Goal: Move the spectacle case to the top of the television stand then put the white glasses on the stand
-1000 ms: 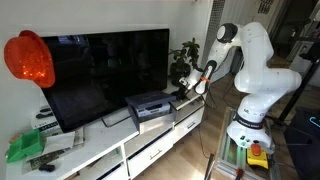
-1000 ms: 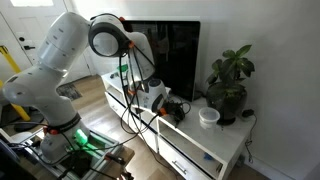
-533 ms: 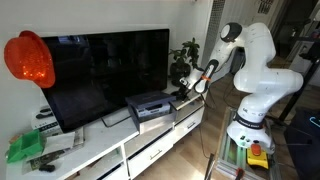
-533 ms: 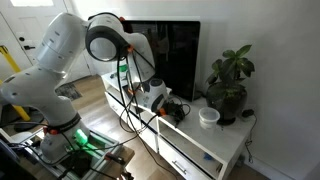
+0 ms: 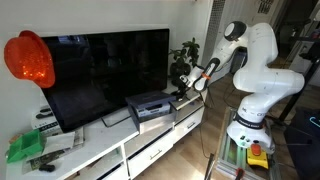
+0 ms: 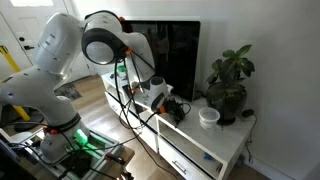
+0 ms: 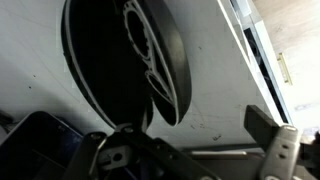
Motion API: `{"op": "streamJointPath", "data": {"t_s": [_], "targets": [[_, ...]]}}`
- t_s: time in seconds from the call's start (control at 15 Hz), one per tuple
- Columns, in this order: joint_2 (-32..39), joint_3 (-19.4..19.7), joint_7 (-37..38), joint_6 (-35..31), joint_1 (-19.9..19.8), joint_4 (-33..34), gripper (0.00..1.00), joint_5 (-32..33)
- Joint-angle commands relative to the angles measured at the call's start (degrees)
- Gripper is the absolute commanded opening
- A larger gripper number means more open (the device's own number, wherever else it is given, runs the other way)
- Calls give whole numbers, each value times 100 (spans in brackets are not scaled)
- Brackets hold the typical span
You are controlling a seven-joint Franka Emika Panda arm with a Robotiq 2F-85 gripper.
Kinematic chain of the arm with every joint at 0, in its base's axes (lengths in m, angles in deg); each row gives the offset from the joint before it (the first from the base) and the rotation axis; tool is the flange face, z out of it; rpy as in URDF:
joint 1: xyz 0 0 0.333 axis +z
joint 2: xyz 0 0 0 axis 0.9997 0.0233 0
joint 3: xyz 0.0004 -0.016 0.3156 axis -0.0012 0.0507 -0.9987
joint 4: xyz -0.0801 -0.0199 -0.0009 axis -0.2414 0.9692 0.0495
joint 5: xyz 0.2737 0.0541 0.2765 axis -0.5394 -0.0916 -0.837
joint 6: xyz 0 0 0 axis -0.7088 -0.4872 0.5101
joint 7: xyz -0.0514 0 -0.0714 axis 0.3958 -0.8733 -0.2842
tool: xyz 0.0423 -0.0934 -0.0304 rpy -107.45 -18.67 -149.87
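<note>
- While the gripper (image 7: 185, 132) hangs low over the television stand (image 7: 212, 70), its two fingers are spread apart and grip nothing.
- Just past the fingertips, the spectacle case (image 7: 110, 60), a dark oval, lies flat on the stand's white top.
- Farther along that top, in an exterior view, a grey box (image 5: 150, 105) sits before the television (image 5: 100, 68), and a potted plant (image 5: 185, 53) stands near the stand's end.

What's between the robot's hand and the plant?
A small white bowl stands on the television stand between the gripper and the potted plant. It shows in an exterior view.
</note>
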Motion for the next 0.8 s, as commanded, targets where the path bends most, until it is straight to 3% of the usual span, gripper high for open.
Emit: {"op": "streamJointPath", "data": {"t_s": [0.0,0.07,0.13,0.4,0.73], "targets": [[-67,-275,298,356,-291,-15,100,-273],[-45,-349,355,433,-373,-2,100,-322],[-21,-459,404,532,-480,-4,80,-381],[12,-988,423,1036,-946,-64,53,-595],[-56,-1178,590,1325,-1125,3,52,-912]]}}
